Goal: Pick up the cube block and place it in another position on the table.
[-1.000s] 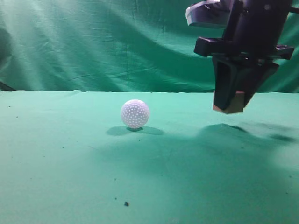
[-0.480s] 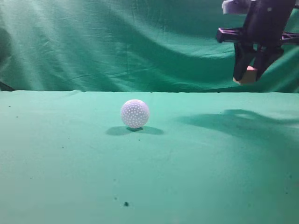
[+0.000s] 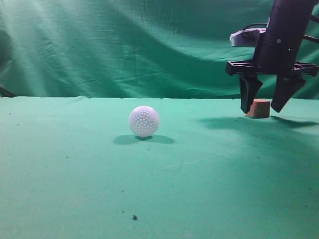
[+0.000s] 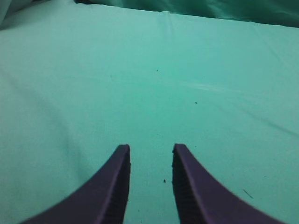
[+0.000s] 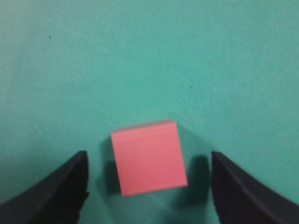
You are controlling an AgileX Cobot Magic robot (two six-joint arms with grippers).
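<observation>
Cube block point(image 3: 259, 108) sits on the far right of the green surface point(image 3: 75, 169), well apart from the white dimpled ball point(image 3: 144, 121) resting left of centre. Left pincer point(image 4: 150, 154) hangs over bare cloth, its two dark fingers slightly apart and holding nothing. At the right, the right pincer point(image 3: 265, 103) straddles the block, fingers spread wide; the wrist view shows the cube point(image 5: 148, 157) between them with gaps on both sides, touching neither.
</observation>
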